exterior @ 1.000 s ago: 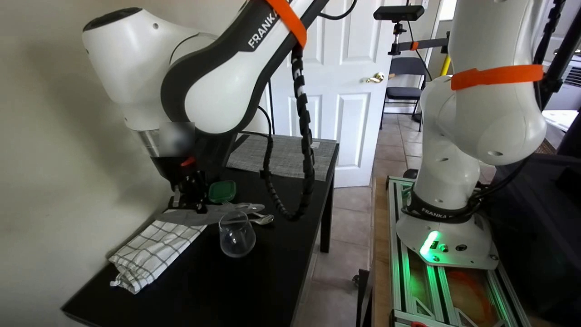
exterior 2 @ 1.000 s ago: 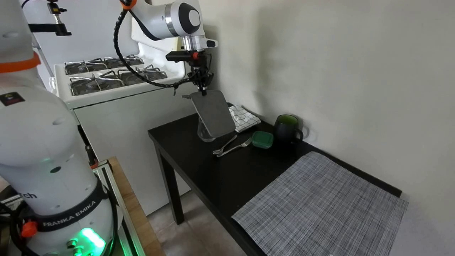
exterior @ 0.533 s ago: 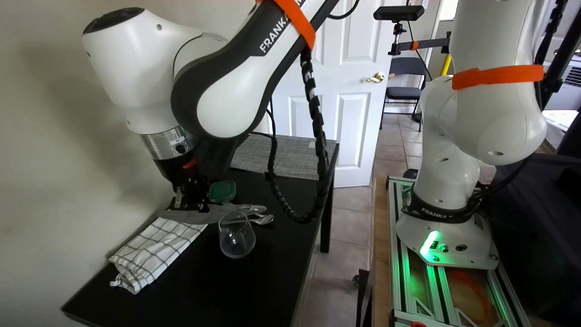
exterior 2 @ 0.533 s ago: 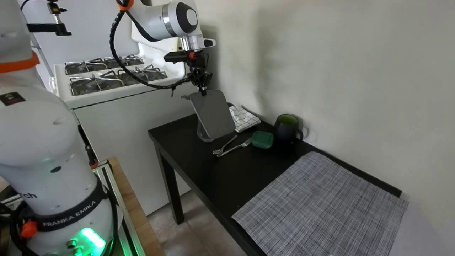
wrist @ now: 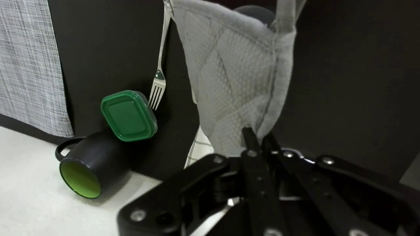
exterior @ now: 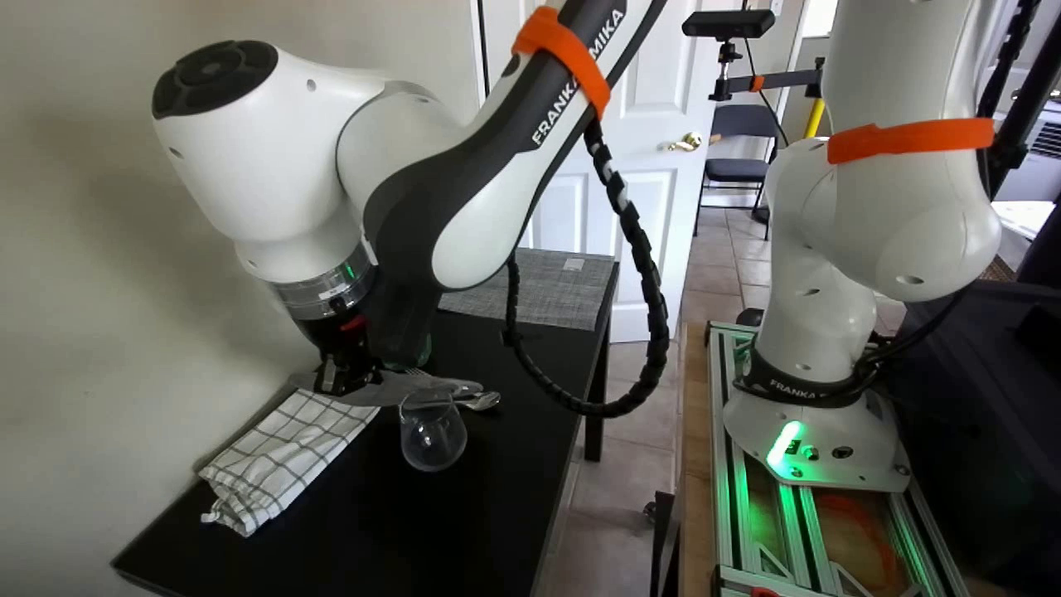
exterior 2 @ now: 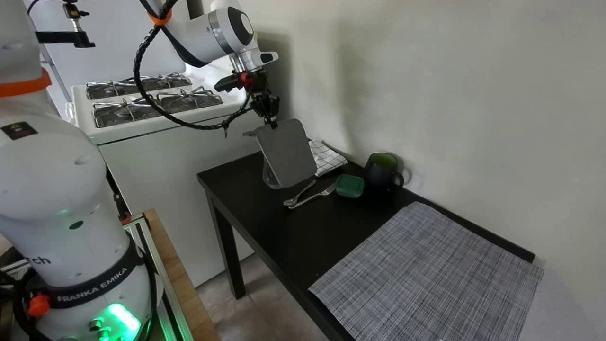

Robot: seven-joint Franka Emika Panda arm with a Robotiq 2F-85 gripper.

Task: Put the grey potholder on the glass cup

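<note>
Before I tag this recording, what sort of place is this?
Most likely a home kitchen: a white stove stands near a black table bearing a fork and a dark mug.

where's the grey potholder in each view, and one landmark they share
In an exterior view: grey potholder left of centre, seen nearly edge-on.
In an exterior view: grey potholder near the middle, tilted, in the hand.
Wrist view: grey potholder in the upper middle, reaching the top edge.
Shared landmark: woven grey mat, in all three views, upper left in the wrist view.
</note>
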